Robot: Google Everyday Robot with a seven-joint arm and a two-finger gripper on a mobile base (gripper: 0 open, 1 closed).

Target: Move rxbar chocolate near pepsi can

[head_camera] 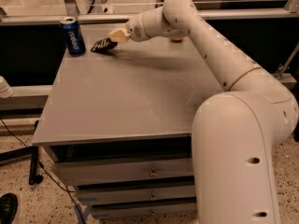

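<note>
The pepsi can (72,35) stands upright at the far left corner of the grey table (131,97). The rxbar chocolate (103,45) is a flat black wrapper with white lettering, tilted, just right of the can. My gripper (117,35) reaches across the back of the table and is shut on the bar's right end, holding it at about table height. A small gap separates the bar from the can.
A small orange fruit (176,39) peeks out behind my arm at the table's back. The table has drawers (140,171) below its front edge. A glass partition runs behind the table. My white arm (233,78) crosses the right side.
</note>
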